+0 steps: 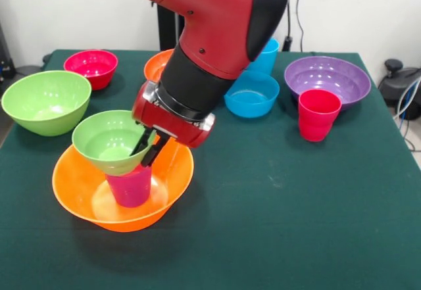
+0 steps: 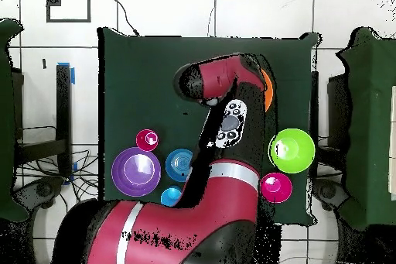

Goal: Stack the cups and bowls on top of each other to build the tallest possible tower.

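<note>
The tower stands at the near left of the green surface in the front view: a large orange bowl as base, a purple-magenta cup standing mouth-up in its middle, and a small lime green bowl sitting on the cup's top, tilted a little toward the camera. The hand has its dark fingers pinched over that small bowl's right rim, one inside the wall and one outside, so it grips the bowl. By my judgement the step in hand is setting this bowl on the cup; the next move calls for levelling it, then letting go gently and lifting straight up so the rim is not dragged sideways.

Further back lie the spare pieces: a large lime green bowl at the left, a red-pink cup at the right, a blue bowl behind the arm, a purple bowl, a pink-red bowl and a sky blue cup.

A second orange bowl at the far side is mostly hidden by the arm. In the overhead view the arm covers the tower entirely, apart from an orange sliver, so how well the bowl is centred on the cup cannot be checked from above.
</note>
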{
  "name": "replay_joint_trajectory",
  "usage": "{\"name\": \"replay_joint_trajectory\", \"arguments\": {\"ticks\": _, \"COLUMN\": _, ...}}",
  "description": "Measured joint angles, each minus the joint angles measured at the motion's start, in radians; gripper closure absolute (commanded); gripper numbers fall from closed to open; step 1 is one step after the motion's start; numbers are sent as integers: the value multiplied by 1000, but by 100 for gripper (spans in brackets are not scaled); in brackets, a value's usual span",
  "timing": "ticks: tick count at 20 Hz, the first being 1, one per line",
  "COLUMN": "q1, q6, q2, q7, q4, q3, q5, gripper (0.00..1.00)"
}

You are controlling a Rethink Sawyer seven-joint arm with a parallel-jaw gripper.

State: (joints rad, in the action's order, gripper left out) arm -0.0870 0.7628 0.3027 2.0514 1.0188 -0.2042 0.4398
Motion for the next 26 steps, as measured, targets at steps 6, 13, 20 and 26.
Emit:
{"name": "replay_joint_trajectory", "arguments": {"ticks": 6, "q1": -6, "q6": -22, "q2": 0, "q7": 0, "q4": 8, "q3": -10, "q5": 3, "gripper": 0}}
{"name": "replay_joint_trajectory", "arguments": {"ticks": 13, "q1": -11, "q6": -22, "q2": 0, "q7": 0, "q4": 17, "q3": -22, "q5": 3, "gripper": 0}}
{"name": "replay_joint_trajectory", "arguments": {"ticks": 20, "q1": -13, "q6": -22, "q2": 0, "q7": 0, "q4": 18, "q3": -22, "q5": 3, "gripper": 0}}
{"name": "replay_joint_trajectory", "arguments": {"ticks": 26, "q1": -13, "q6": -22, "q2": 0, "q7": 0, "q4": 18, "q3": -22, "q5": 3, "gripper": 0}}
